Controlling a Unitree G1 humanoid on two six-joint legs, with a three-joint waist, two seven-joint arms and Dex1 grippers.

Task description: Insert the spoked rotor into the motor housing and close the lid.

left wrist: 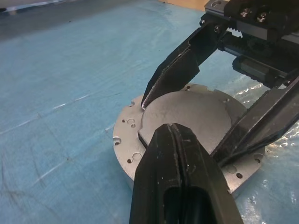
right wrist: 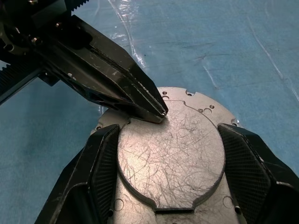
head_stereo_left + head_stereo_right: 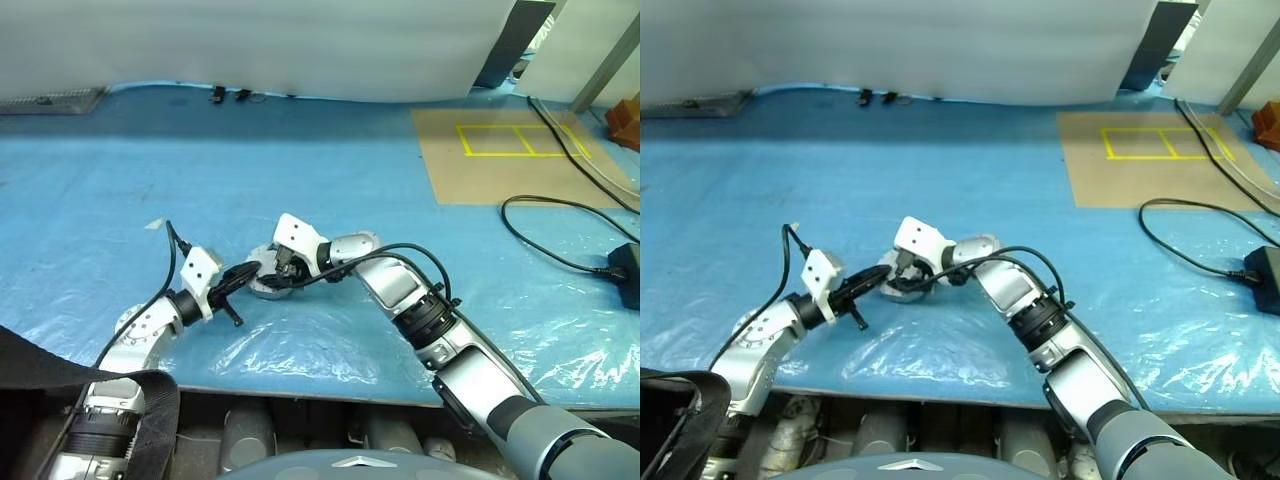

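The lid [image 2: 173, 163], a flat silver plate with a raised scratched round middle, lies on the motor housing [image 1: 122, 161] on the blue sheet. My right gripper [image 2: 168, 149] straddles the raised middle, one finger against each side of it. My left gripper [image 2: 159, 114] is shut, and its joined tips rest on the top of the lid near the edge. In the head views both grippers meet over the silver lid [image 3: 268, 287] in front of me, the left gripper [image 3: 250, 270] coming from the left and the right gripper [image 3: 280, 275] from the right. The spoked rotor is hidden.
Crinkled clear film [image 3: 300, 345] lies between the housing and the table's front edge. A black cable and power adapter [image 3: 625, 270] lie far right. A brown board with yellow tape squares [image 3: 500, 150] sits at the back right.
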